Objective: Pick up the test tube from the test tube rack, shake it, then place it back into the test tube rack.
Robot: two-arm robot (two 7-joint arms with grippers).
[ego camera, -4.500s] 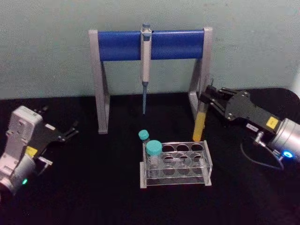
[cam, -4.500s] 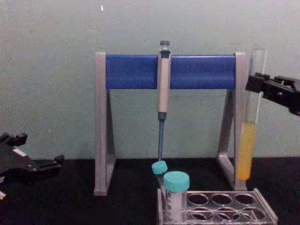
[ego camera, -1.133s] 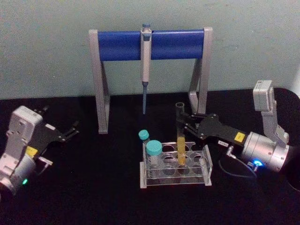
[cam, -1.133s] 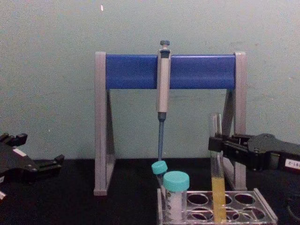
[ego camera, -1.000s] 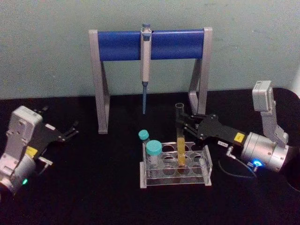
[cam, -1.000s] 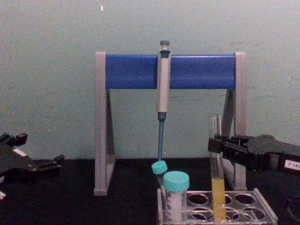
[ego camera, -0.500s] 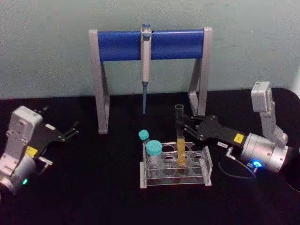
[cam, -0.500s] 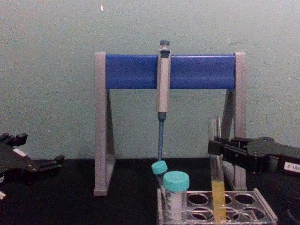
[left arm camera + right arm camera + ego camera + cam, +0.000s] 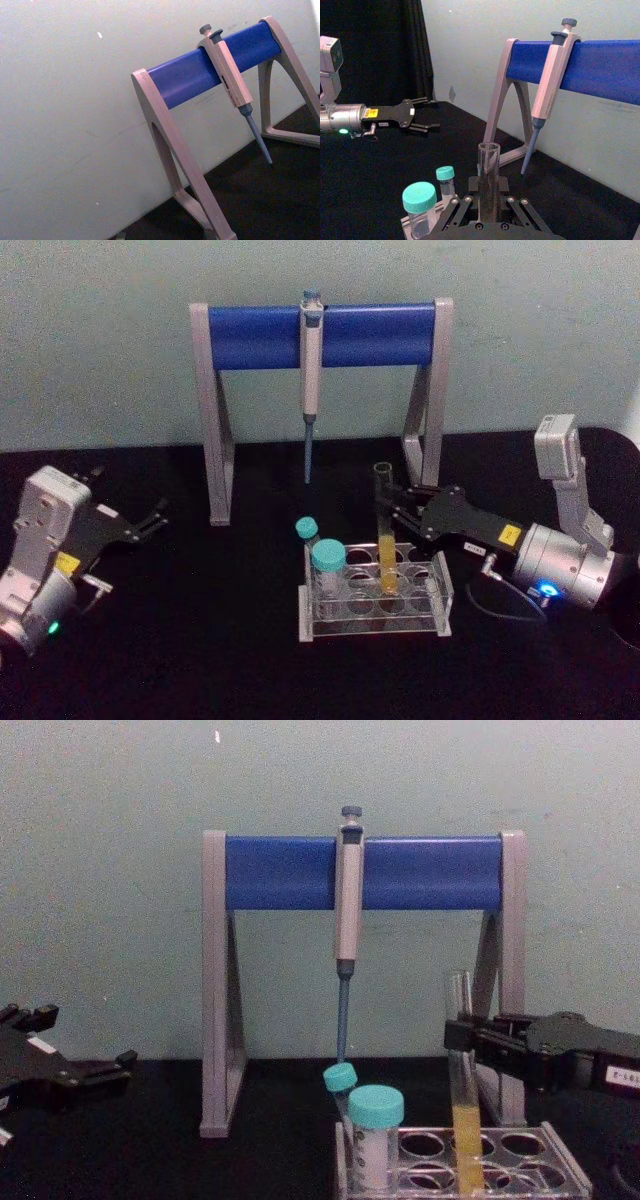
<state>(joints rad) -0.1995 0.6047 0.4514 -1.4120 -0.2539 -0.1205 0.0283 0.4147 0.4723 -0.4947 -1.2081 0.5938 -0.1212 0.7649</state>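
The test tube (image 9: pixel 384 530), clear glass with yellow liquid low down, stands upright with its bottom inside a middle hole of the translucent test tube rack (image 9: pixel 372 628). My right gripper (image 9: pixel 385 502) reaches in from the right and is shut on the tube's upper part, just below its open rim. The chest view shows the same grip (image 9: pixel 458 1038) on the tube (image 9: pixel 464 1130) above the rack (image 9: pixel 562 1172). In the right wrist view the tube (image 9: pixel 488 170) rises between the fingers. My left gripper (image 9: pixel 155 515) rests open at the far left.
Two teal-capped vials (image 9: pixel 328 565) (image 9: pixel 306 531) stand in the rack's left holes. Behind the rack, a grey-and-blue pipette stand (image 9: pixel 250 337) holds a hanging pipette (image 9: pixel 311 380). A black cloth covers the table, with open room left of the rack.
My right gripper has eased the test tube slightly lower into the rack hole and is now still. Earlier it held the tube high beside the stand's right leg. The left arm is still.
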